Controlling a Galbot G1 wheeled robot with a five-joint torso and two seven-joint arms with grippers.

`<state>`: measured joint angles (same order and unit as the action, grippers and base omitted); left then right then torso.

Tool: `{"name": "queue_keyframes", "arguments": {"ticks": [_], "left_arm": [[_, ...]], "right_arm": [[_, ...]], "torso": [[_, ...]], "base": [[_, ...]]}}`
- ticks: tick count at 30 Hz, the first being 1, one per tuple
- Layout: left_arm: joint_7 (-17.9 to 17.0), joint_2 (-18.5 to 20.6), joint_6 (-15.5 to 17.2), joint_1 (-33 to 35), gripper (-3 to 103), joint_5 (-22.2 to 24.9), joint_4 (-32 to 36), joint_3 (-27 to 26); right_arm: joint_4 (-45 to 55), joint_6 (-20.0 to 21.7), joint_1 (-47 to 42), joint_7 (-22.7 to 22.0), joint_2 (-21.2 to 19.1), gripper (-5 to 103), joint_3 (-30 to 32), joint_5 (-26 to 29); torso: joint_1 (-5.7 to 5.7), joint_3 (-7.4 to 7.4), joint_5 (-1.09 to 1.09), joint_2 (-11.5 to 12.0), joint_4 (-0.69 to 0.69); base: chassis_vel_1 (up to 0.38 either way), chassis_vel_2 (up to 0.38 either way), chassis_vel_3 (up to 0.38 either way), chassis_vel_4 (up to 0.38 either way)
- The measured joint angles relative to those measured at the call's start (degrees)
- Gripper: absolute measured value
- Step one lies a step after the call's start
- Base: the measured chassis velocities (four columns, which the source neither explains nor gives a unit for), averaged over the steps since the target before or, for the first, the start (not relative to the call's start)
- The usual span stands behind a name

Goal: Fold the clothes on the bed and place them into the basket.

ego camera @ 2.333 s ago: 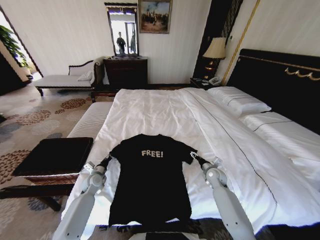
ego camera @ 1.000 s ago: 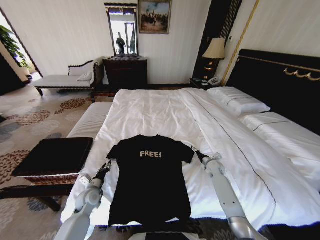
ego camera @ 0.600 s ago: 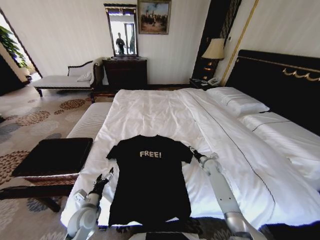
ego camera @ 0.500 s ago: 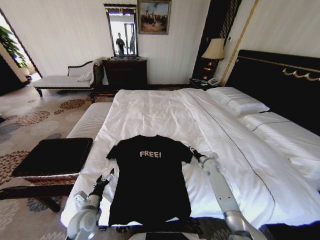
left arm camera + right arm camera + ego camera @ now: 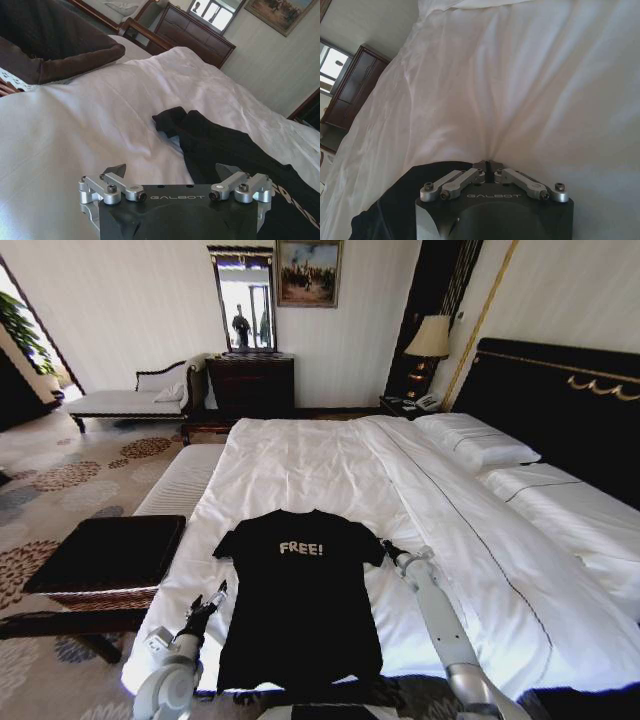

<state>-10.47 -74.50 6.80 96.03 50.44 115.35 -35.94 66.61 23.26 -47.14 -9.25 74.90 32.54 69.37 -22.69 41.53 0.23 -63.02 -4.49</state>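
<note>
Both arms are pale grey-white tubes with rounded silver joints, turning black toward the wrists. The left arm (image 5: 168,680) comes in at the lower left of the head view, the right arm (image 5: 440,625) at the lower right. Up close each gripper has a flat matte-black housing with "GALBOT" printed in small pale letters. The left gripper (image 5: 173,172) has silver linkage bars with dark screws and dark pointed fingers (image 5: 116,170). The right gripper (image 5: 488,165) has the same silver links and screws.
</note>
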Motion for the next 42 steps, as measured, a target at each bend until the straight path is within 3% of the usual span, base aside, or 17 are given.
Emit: {"name": "queue_keyframes", "arguments": {"ticks": [3, 13, 20, 25, 32, 42], "left_arm": [[-0.10, 0.00, 0.03, 0.35, 100, 0.04, 0.35, -0.34], [-0.13, -0.27, 0.17, 0.62, 100, 0.56, 0.95, -1.01], [-0.02, -0.33, 0.19, 1.25, 100, -0.98, 1.75, -1.07], [0.26, -0.94, 0.05, 1.84, 100, -1.33, 1.86, -1.11], [0.72, -0.74, -0.10, 3.07, 100, -1.98, 3.04, -2.42], [0.99, -0.91, -0.20, 3.14, 100, -1.96, 2.95, -2.70]], "right_arm": [[1.18, 0.01, -0.36, -0.34, 0.01, 1, 0.08, 0.15], [4.39, 0.05, -1.59, -0.97, -0.43, 1, -0.21, 0.48], [14.13, 0.06, -3.49, -3.57, -0.54, 1, -2.12, 2.97], [19.29, 0.65, -3.39, -5.51, 2.12, 1, -4.92, 3.77], [17.99, 0.78, -2.40, -5.85, 6.20, 1, -9.49, -0.15], [14.53, 0.43, -2.19, -4.57, 7.43, 1, -12.22, -4.10]], "torso": [[0.00, 0.00, 0.02, 0.00, -0.02], [0.00, -0.01, 0.02, 0.00, -0.03], [0.00, -0.01, 0.04, -0.01, -0.03], [0.01, -0.02, 0.04, -0.01, -0.02], [0.01, -0.01, 0.03, -0.01, -0.02], [0.01, -0.02, 0.04, -0.01, -0.02]], "base": [[0.000, 0.000, 0.000, 0.000], [0.000, 0.000, 0.000, 0.000], [0.000, 0.000, 0.000, 0.000], [0.000, 0.000, 0.000, 0.000], [0.000, 0.000, 0.000, 0.000], [0.000, 0.000, 0.000, 0.000]]}}
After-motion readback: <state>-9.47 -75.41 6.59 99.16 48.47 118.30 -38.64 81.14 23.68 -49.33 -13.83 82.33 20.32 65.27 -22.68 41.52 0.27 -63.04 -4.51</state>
